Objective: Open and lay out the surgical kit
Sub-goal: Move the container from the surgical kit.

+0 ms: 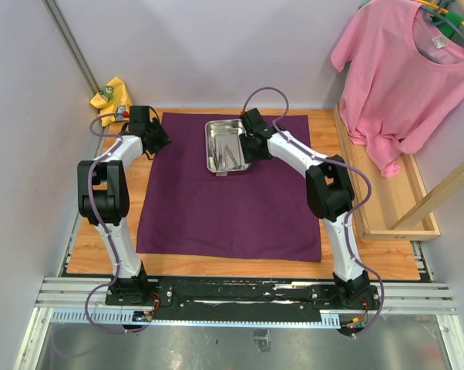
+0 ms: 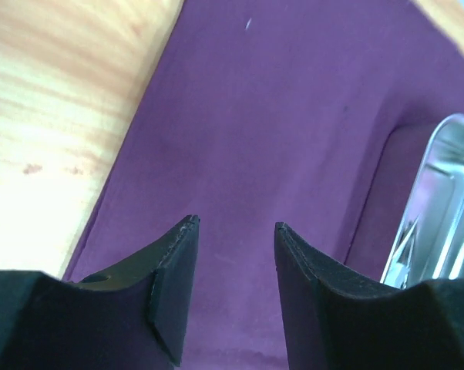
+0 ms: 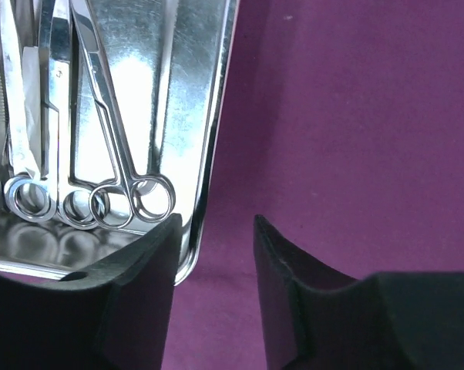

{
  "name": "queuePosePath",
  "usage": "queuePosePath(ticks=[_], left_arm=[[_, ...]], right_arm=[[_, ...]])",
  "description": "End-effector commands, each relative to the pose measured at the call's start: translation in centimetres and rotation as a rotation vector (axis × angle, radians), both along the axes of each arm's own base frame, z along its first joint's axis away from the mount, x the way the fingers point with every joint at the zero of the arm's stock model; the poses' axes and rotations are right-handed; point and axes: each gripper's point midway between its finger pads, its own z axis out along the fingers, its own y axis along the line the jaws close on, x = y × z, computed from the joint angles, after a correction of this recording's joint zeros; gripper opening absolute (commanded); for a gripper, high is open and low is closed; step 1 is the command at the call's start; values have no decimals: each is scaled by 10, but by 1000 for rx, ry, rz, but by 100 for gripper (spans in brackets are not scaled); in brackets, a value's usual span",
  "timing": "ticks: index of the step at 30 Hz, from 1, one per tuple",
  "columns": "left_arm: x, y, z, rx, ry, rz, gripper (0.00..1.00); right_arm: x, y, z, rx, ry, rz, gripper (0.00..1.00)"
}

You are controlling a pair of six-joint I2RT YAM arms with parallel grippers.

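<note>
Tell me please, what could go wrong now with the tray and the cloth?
1. The right gripper is open at a corner of the tray; a shallow pinch may tilt it and slide the scissors.
2. The left gripper is open close over the purple cloth; snagging it could drag the tray.

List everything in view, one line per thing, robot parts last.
purple cloth: one, dark purple, spread flat on the table's middle
steel tray: one, shiny silver, on the cloth's far edge
instruments: several, silver, inside the tray; at least two with ring handles, exact count unclear
table: one, light wood, under the cloth
wooden box: one, light wood, along the table's right side
T-shirt: one, pink, hanging at far right over the box
rag: one, yellow, far-left corner
left arm: one, white and black, jaws open, empty, over the cloth's far-left corner
right arm: one, white and black, jaws open, at the tray's right rim
</note>
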Motion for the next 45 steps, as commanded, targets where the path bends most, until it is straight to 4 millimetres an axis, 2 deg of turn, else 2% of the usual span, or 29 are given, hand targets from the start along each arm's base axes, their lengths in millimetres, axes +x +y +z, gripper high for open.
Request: queuePosePath(ticks=[1, 8, 12, 16, 19, 26, 30, 35, 39, 42, 45], left_arm=[[-4, -10, 30, -15, -86, -21, 49], [-24, -27, 26, -17, -70, -48, 48], [-36, -37, 30, -24, -74, -65, 48], [-48, -47, 37, -31, -78, -87, 49], [-60, -54, 42, -33, -80, -105, 49], [-88, -77, 45, -35, -72, -162, 49], [-102, -87, 47, -36, -67, -190, 49], [-117, -100, 55, -33, -80, -228, 49], [-130, -106, 58, -26, -85, -250, 49], [-142, -109, 57, -20, -81, -265, 49], [-154, -108, 58, -6, -82, -272, 49]], right_arm=[[-15, 0, 0, -57, 14, -14, 37], [-45, -5, -8, -74, 48, -11, 23], [-65, -15, -12, -80, 75, -29, 16], [-90, -20, -6, -51, 84, -42, 13], [-115, -24, -5, -26, 106, -51, 11], [-188, -35, -22, 16, 180, -104, 6], [-232, -49, -34, 6, 204, -148, 2], [-273, -56, -38, 35, 203, -200, 3], [-295, -52, -35, 57, 200, -193, 13], [-300, -48, -24, 65, 181, -165, 23], [-291, -47, 6, 72, 115, -128, 32]])
